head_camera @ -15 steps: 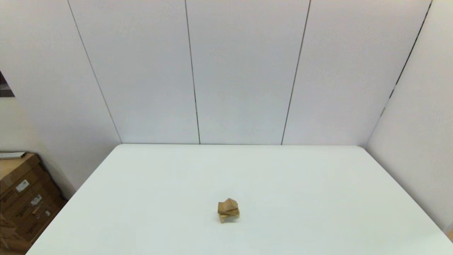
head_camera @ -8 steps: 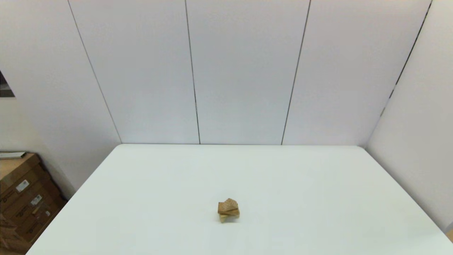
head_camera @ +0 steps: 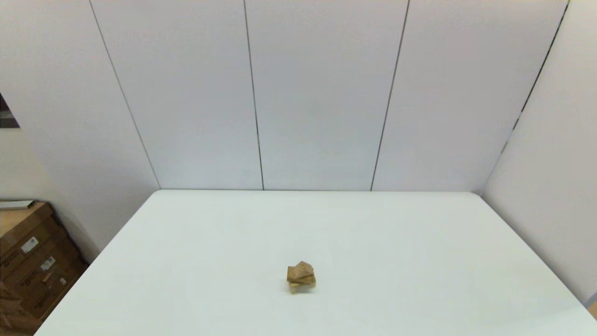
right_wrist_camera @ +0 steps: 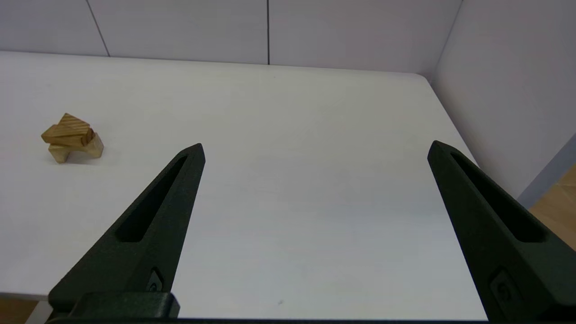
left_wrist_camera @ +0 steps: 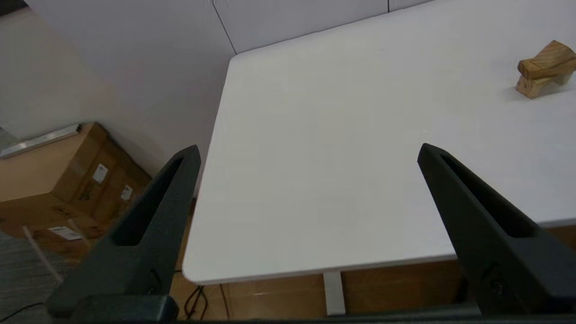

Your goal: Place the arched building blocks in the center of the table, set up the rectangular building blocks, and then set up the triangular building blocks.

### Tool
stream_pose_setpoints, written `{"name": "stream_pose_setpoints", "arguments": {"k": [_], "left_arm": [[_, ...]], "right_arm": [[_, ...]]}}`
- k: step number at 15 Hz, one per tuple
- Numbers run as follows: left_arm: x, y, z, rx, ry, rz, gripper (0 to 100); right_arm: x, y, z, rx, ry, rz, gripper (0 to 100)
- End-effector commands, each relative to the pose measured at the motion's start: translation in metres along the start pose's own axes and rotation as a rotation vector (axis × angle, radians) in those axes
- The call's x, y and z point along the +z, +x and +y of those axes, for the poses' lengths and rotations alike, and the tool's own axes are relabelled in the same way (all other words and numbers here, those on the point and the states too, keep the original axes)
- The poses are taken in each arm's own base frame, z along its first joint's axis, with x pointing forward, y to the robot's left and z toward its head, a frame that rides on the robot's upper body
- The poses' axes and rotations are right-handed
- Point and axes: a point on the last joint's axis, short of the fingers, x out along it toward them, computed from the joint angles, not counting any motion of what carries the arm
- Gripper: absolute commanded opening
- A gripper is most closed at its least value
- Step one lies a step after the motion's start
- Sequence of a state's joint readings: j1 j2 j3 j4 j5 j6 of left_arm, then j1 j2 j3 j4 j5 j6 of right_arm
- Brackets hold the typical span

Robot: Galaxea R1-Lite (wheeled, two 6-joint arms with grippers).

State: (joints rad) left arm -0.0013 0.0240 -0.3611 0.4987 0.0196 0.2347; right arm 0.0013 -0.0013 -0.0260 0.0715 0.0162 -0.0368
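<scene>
Three wooden blocks stand stacked near the middle of the white table (head_camera: 419,233). The arched building block (head_camera: 294,288) is at the bottom, the rectangular building block (head_camera: 301,279) lies across it, and the triangular building block (head_camera: 304,267) sits on top. The right wrist view shows the same stack: arch (right_wrist_camera: 93,148), bar (right_wrist_camera: 66,137), wedge (right_wrist_camera: 73,123). In the left wrist view the stack (left_wrist_camera: 544,69) is far off. Neither arm shows in the head view. My left gripper (left_wrist_camera: 309,147) is open over the table's near left corner. My right gripper (right_wrist_camera: 316,145) is open above the table's near right part. Both are empty.
Cardboard boxes (head_camera: 28,261) are stacked on the floor left of the table, also in the left wrist view (left_wrist_camera: 67,180). White wall panels (head_camera: 322,93) close off the back and the right side.
</scene>
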Motion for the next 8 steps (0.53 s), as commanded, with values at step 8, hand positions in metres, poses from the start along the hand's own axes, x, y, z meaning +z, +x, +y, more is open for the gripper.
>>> {"name": "stream_pose_setpoints", "arguments": {"k": [8], "left_arm": [[-0.0362, 0.0391, -0.0109, -0.044, -0.141, -0.108, 100]], "right_arm": [[0.0000, 0.0001, 0.0000, 0.001, 0.000, 0.002, 100]]}}
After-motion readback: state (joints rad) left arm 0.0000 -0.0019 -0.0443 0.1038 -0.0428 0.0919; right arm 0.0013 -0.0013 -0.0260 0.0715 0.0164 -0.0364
